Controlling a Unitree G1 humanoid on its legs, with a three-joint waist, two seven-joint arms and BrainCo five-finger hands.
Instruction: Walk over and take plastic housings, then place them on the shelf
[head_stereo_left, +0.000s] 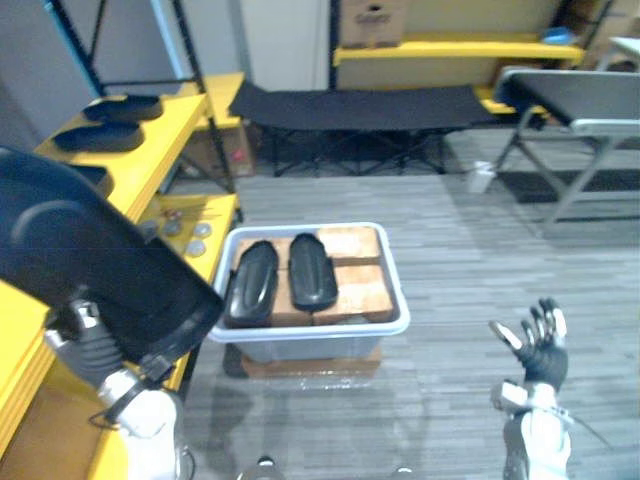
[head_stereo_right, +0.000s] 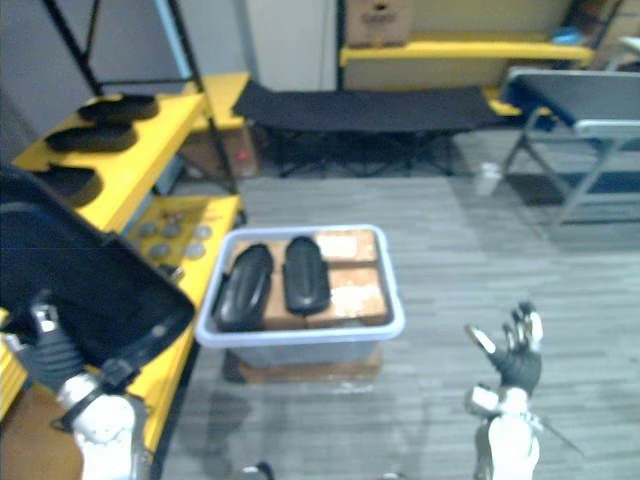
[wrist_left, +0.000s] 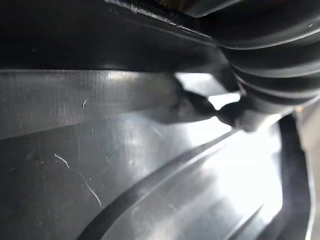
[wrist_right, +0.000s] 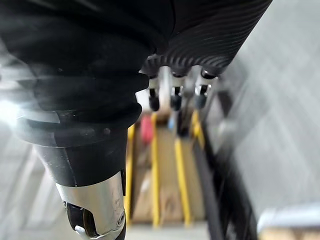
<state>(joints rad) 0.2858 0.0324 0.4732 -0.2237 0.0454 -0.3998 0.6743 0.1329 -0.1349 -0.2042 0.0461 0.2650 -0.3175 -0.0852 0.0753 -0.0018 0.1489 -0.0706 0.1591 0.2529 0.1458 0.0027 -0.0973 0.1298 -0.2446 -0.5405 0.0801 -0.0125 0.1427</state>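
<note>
Left eye view: housing (head_stereo_left: 90, 255) over left hand (head_stereo_left: 88, 328), grip unclear; right hand (head_stereo_left: 540, 345) splayed, empty, near bin (head_stereo_left: 320, 333).

Workshop or storeroom, yellow shelving (head_stereo_left: 170, 140) (black housings (head_stereo_left: 122, 108) on it), cardboard box (head_stereo_left: 372, 20) up high, grey plank floor (head_stereo_left: 470, 260)

Left eye view: from head height, facing forward and steeply down over the grey plank floor (head_stereo_left: 470, 290); the pale rectangular plastic bin (head_stereo_left: 398, 322) sits mid-frame, moderately near.
Right eye view: same height and heading, set just to one side, so the bin sits slightly further left in the frame.
Shared by both eyes: bin, yellow metal shelf (head_stereo_left: 165, 150) on the left, black folding cot (head_stereo_left: 360, 105) far ahead, right hand (head_stereo_left: 543, 352) low right.
Left wrist view: very close against a large glossy black plastic housing (wrist_left: 100, 150).
Right wrist view: close along the right hand, fingers (wrist_right: 172, 95) ahead, floor beyond.
</note>
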